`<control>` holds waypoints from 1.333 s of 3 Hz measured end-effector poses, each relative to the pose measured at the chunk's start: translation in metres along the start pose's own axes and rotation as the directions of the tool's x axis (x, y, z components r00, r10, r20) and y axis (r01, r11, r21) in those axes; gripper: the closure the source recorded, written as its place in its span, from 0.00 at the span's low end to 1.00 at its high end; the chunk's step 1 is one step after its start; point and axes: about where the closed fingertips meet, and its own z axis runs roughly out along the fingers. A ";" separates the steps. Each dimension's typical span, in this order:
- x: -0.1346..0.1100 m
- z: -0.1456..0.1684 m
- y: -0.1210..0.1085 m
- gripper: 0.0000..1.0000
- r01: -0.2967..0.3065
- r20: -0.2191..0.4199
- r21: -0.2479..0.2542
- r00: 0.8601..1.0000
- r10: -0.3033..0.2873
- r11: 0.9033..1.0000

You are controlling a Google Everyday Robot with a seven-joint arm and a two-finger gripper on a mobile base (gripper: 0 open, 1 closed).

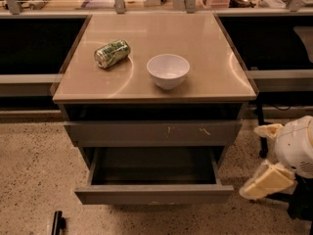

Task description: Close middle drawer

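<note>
The middle drawer [154,194] is a wide, shallow grey drawer with a plain front. It stands pulled well out of the cabinet, with its dark inside showing. Above it is the grey front with whitish scratch marks [154,132], set only slightly forward under the top. My gripper [261,155] is low at the right, beside the open drawer's right front corner and apart from it. Its two cream fingers [266,181] are spread, with nothing between them.
On the tan cabinet top [215,43] lie a green can [112,53] on its side and a white bowl [168,70]. Dark shelving runs left and right behind the cabinet. A black object [57,223] lies on the speckled floor at the front left.
</note>
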 end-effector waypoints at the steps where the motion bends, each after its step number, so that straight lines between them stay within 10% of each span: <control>1: 0.000 0.000 0.000 0.42 0.002 -0.002 0.001 1.000 -0.002 1.000; 4: 0.009 0.014 0.000 1.00 -0.018 0.003 -0.019 1.000 0.018 1.000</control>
